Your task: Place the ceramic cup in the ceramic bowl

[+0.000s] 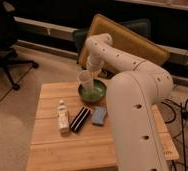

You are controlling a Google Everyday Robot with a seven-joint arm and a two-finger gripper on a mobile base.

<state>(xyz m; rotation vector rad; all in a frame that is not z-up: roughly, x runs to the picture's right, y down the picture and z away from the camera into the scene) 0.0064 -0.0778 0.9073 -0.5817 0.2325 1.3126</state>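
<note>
The ceramic cup (85,79), a pale off-white tumbler, hangs just above the left rim of the green ceramic bowl (94,91), which sits at the far middle of the wooden table (52,145). My gripper (91,70) is directly above and behind the cup, at the end of the white arm that curves down from the right. The cup is off the table and held by the gripper. The arm does not hide the bowl's right side.
A small white bottle (63,116), a black flat bar (80,119) and a blue-grey packet (99,115) lie side by side in front of the bowl. An office chair (4,45) stands at the left. A tan board (129,42) leans behind the table.
</note>
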